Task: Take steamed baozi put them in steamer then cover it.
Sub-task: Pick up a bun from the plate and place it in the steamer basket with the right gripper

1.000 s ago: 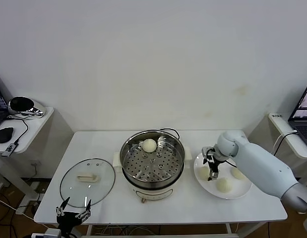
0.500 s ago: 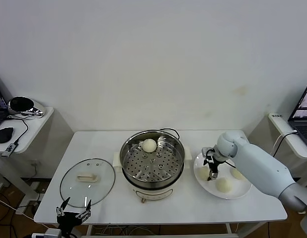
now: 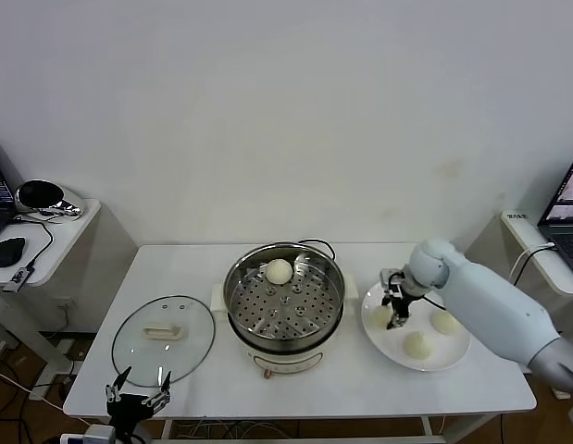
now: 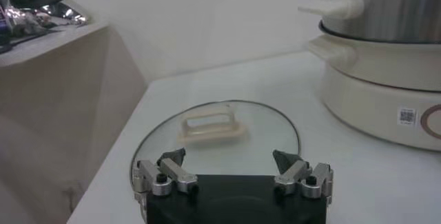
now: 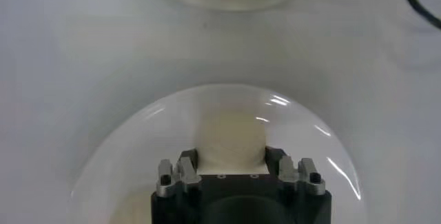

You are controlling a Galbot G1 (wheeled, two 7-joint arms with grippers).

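Note:
The steamer (image 3: pixel 284 301) stands mid-table with one baozi (image 3: pixel 280 271) at the back of its perforated tray. My right gripper (image 3: pixel 394 310) is over the left side of a white plate (image 3: pixel 453 356) and is shut on a baozi (image 5: pixel 231 139), which fills the gap between its fingers in the right wrist view. Two more baozi (image 3: pixel 444 322) (image 3: pixel 417 345) lie on the plate. The glass cover (image 3: pixel 163 338) lies flat on the table left of the steamer. My left gripper (image 3: pixel 136 400) is open and empty at the table's front left edge, just before the cover (image 4: pixel 213 132).
A side table (image 3: pixel 55 245) with a mouse and a shiny object stands at the far left. A laptop shelf (image 3: pixel 554 250) is at the far right. A black cable (image 3: pixel 318 245) runs behind the steamer. The steamer's base (image 4: pixel 386 87) shows in the left wrist view.
My right gripper has risen slightly over the plate with the baozi between its fingers. The left arm has not moved.

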